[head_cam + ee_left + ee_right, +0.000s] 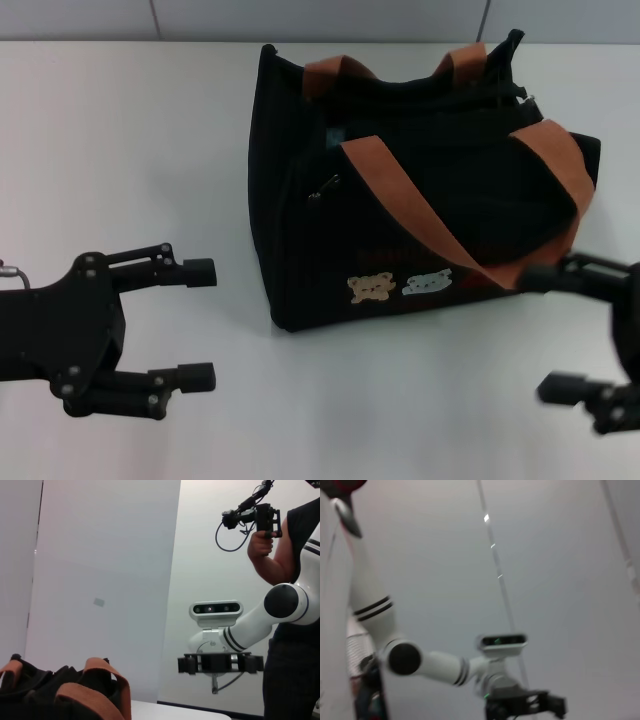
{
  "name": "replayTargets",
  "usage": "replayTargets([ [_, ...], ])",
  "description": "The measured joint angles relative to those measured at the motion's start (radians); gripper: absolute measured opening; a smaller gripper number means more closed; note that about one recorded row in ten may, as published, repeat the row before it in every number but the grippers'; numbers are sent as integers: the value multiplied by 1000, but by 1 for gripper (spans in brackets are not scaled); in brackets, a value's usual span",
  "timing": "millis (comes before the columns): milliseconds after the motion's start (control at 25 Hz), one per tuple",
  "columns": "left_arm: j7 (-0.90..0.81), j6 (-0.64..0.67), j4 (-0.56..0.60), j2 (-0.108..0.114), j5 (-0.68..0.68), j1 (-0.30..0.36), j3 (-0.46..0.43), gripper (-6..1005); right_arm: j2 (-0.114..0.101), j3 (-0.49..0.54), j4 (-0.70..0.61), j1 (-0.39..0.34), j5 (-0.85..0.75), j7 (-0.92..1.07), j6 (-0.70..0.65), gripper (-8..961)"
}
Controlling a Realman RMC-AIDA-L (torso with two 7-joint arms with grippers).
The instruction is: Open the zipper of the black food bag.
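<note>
The black food bag (440, 200) stands upright at the middle of the white table, with orange-brown straps (400, 200) draped over it and two bear patches (372, 288) low on its near face. The zipper (420, 88) runs along the bag's top between the straps; I cannot make out its pull tab. A shorter pocket zipper with a silver pull (322, 188) sits on the near face. My left gripper (200, 325) hovers open to the bag's near left, apart from it. My right gripper (552, 333) is open at the bag's near right corner, its upper finger close to the bag.
The white table (130, 150) reaches a pale wall behind the bag. In the left wrist view the bag's straps (102, 680) show low down, the right arm's gripper (220, 663) beyond them, and a person (295, 555) holding a device stands behind.
</note>
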Motion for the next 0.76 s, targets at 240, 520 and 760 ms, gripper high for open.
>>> replayTargets([
  [240, -5, 3, 4, -10, 3, 4, 0, 846, 17, -12, -14, 26, -3, 1, 20, 839],
  [520, -3, 4, 4, -11, -2, 8, -8, 846, 21, -35, -18, 42, -5, 5, 20, 839],
  [760, 2, 7, 3, -14, -3, 10, -12, 846, 20, -35, -20, 43, -5, 11, 16, 839],
])
